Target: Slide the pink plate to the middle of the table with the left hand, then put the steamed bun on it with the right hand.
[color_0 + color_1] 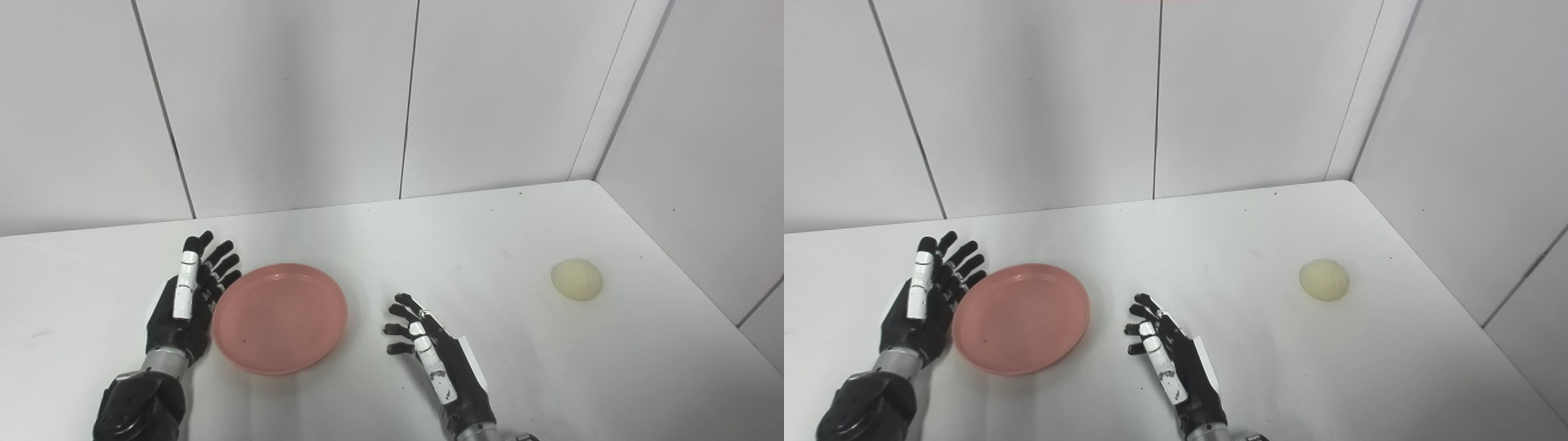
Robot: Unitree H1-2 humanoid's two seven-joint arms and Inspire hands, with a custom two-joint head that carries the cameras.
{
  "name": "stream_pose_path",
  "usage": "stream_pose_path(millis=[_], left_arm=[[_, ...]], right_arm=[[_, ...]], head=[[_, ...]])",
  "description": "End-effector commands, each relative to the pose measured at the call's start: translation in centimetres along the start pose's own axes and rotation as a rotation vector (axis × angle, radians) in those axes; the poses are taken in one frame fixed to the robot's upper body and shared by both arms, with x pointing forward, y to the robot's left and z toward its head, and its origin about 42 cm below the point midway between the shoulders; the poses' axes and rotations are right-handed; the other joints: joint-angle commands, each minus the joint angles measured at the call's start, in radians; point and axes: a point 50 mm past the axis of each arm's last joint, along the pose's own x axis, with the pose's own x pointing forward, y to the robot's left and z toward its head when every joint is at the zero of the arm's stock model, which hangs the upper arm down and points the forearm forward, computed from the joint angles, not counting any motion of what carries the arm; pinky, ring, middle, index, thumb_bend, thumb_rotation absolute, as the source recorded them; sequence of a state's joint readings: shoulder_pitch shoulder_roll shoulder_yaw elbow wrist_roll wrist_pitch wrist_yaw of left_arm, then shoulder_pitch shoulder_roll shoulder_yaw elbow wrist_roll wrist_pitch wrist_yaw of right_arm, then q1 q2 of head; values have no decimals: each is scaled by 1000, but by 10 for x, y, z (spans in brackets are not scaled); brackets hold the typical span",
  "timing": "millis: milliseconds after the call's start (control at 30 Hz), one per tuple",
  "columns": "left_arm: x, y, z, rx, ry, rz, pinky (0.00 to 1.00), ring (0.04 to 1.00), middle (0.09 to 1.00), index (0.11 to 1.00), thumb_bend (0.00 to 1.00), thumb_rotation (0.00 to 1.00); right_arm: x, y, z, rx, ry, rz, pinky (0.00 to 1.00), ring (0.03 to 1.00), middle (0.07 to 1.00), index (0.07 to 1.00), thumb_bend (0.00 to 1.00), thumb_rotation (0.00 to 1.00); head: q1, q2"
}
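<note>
The open left hand touches the rim of the light, stiff pink plate, which probably slides easily on the smooth worktop, while the right hand, also open, must cup the soft steamed bun gently.

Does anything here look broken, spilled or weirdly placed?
Nothing stands out. The pink plate lies flat and empty beside the open left hand, the steamed bun sits whole far right, and the right hand waits open.

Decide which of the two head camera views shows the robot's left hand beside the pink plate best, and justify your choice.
The left eye view: the left hand sits well inside the picture, its open fingers along the pink plate's left rim. The right eye view shows the same hand, open too, but nearer the picture's left edge.
</note>
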State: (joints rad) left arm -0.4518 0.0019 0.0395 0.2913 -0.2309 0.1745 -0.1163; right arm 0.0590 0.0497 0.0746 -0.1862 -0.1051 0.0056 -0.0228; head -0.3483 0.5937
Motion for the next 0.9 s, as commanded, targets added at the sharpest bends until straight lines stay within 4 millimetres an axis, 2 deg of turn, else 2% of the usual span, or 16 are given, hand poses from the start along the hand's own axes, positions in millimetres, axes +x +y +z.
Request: stream_pose_path(millis=[0,200,267,367,500,600,633,733,867], left_arm=[[4,-11,16,-1,-55,-28,866,888,893,953,735,861],[2,-18,13,-29,-54,-28,839,896,899,966,740,888],[1,-21,11,-35,-55,-25,844,899,903,970,737,903],[2,-23,7,-42,-57,-18,849,896,901,966,733,903],[5,-23,2,-47,-43,7,847,890,900,955,735,896],[7,-22,-2,-58,-37,15,853,891,902,953,735,886],[7,-21,-3,-61,-36,18,855,890,900,951,736,881],[9,-20,-7,-58,-39,21,858,890,897,951,731,883],[11,-19,-10,-62,-47,21,873,894,897,961,717,889]], right_arm=[[3,-2,13,6,-60,-25,649,737,823,864,601,907],[6,-15,19,46,-78,-84,678,740,796,840,639,787],[10,-23,28,45,-100,-105,687,739,774,815,666,758],[15,-36,47,-15,-160,-126,653,688,727,790,683,733],[24,-65,75,-239,-231,-163,645,713,767,812,703,796],[35,-92,89,-367,-282,-173,654,705,766,823,717,814],[39,-100,97,-407,-305,-174,613,696,761,826,732,795],[50,-115,129,-554,-350,-185,577,688,762,830,762,793],[64,-133,170,-738,-374,-195,585,714,788,832,716,701]], head=[[2,-2],[-7,-16],[-6,-23],[4,-37],[7,-46],[3,-57],[3,-57],[-4,-69],[-12,-78]])
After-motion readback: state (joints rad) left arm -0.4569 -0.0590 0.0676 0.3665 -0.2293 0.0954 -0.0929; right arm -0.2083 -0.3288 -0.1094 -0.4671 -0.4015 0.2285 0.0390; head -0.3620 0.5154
